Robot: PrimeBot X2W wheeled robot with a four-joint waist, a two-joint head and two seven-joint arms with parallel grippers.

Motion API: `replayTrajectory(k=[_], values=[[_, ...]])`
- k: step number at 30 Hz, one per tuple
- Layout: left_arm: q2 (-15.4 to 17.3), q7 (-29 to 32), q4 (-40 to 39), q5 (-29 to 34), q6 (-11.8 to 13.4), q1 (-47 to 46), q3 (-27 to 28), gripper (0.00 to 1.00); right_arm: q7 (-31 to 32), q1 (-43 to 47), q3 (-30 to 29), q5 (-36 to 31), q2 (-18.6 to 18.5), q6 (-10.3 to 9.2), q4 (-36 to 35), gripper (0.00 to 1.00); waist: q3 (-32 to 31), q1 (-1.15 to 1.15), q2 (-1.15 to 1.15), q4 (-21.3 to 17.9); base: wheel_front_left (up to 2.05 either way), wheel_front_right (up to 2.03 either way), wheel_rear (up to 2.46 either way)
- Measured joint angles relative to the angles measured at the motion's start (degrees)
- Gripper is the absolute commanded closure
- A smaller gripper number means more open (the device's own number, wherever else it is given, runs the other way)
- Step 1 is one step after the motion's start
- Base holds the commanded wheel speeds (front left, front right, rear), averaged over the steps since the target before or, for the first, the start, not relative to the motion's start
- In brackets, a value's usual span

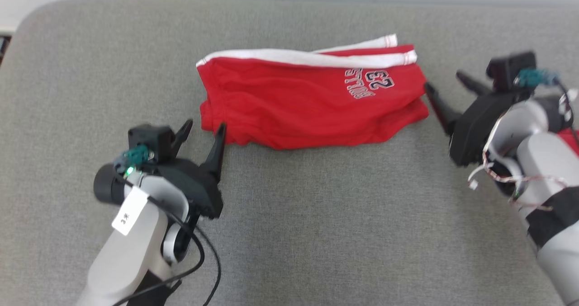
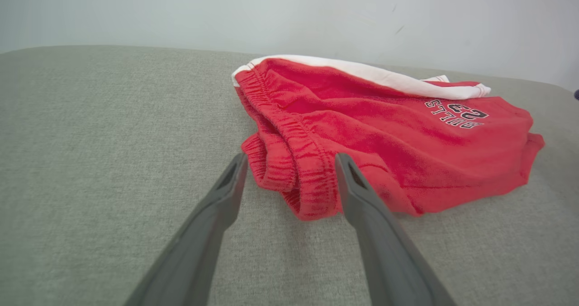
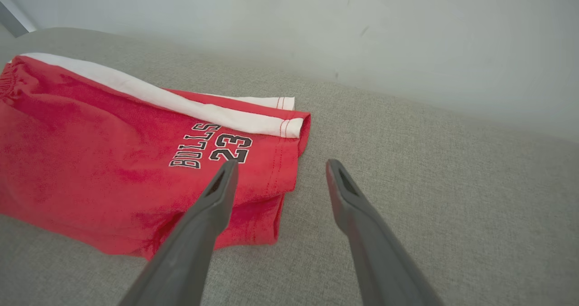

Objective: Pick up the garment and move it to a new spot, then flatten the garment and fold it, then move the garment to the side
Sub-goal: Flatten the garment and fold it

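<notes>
Holding: the left gripper (image 1: 204, 126) is holding nothing. Its two long dark fingers are standing wide apart, one on each side of the near corner of the gathered elastic waistband (image 2: 294, 138). Whether they are touching the cloth I cannot tell.
Right side: the right gripper (image 1: 443, 81) is likewise gaping wide and carrying nothing. It is pointing at the stitched leg hem (image 3: 289, 161), and in the head view its nearer fingertip is sitting just beside that hem.
Garment: the red knit sports shorts (image 1: 307, 111) are lying between the two grippers on the grey woven upholstered surface (image 1: 316, 233). The white side stripe (image 1: 307, 57) is running along the far edge and the "BULLS 23" print (image 1: 368, 83) is facing up near the right gripper.
Fold: one leg is lying over the other, so the shorts are looking folded in half lengthwise. The lower layer is peeking out slightly at the hem end, and soft wrinkles are crossing the top.
Backdrop: a pale plain wall (image 2: 289, 12) is rising behind the surface.
Done, as I am judging it: the relocating, flattening and folding steps are appearing complete.
Remaining: the folded shorts are sitting mid-surface, so the move to the side is looking like the step left to do. It is calling for a fresh grip that keeps the layers together.
</notes>
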Motion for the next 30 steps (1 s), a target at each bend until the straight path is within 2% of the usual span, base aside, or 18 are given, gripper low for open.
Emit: replayTrajectory(k=[5, 9, 17, 25, 28, 29, 30], values=[[1.6, 0.1, -0.1, 0.9, -0.8, 2.6, -1.3, 0.00, 0.5, 3.9, 0.0, 1.2, 0.9, -0.03, -0.1, 0.00, -2.1, -0.01, -0.01, -0.7, 0.00, 0.00, 0.00], [1.5, 0.3, -0.6, 1.8, -0.8, 2.9, -1.9, 0.00, 1.0, 5.5, -0.2, 2.1, 1.2, -0.26, 0.1, 0.00, -1.9, 0.00, 0.00, -1.4, 0.00, 0.00, 0.00], [1.2, 0.8, -0.7, 2.8, -0.8, 1.5, -2.8, 0.00, 1.6, 5.2, -1.2, 2.4, 1.4, -1.68, 0.9, 0.00, 0.5, 0.01, 0.00, -1.0, 0.00, 0.00, 0.00], [1.3, 0.9, 0.3, 3.4, -1.4, 0.4, -3.6, 0.00, 3.1, 2.9, -0.7, 2.7, 2.6, -1.93, 1.6, 0.00, 2.0, 0.01, 0.00, 0.5, 0.00, 0.00, 0.00], [1.1, 0.9, 0.5, 3.3, -2.0, 0.4, -4.2, 0.00, 4.0, 2.9, -0.5, 2.8, 2.6, -1.92, 2.3, 0.11, 2.2, 0.01, 0.00, 0.7, 0.00, 0.00, 0.00], [1.1, 0.9, 0.5, 3.3, -2.4, 0.4, -4.3, 0.00, 4.1, 2.9, -0.5, 2.8, 2.6, -1.92, 2.5, 0.12, 2.2, 0.01, 0.00, 0.7, 0.00, 0.00, 0.00], [1.0, 0.9, 0.5, 3.4, -2.4, 0.4, -4.4, 0.00, 4.1, 2.9, -0.5, 2.8, 2.6, -1.93, 2.7, 0.23, 2.3, 0.01, 0.00, 0.8, 0.00, 0.00, 0.00]])
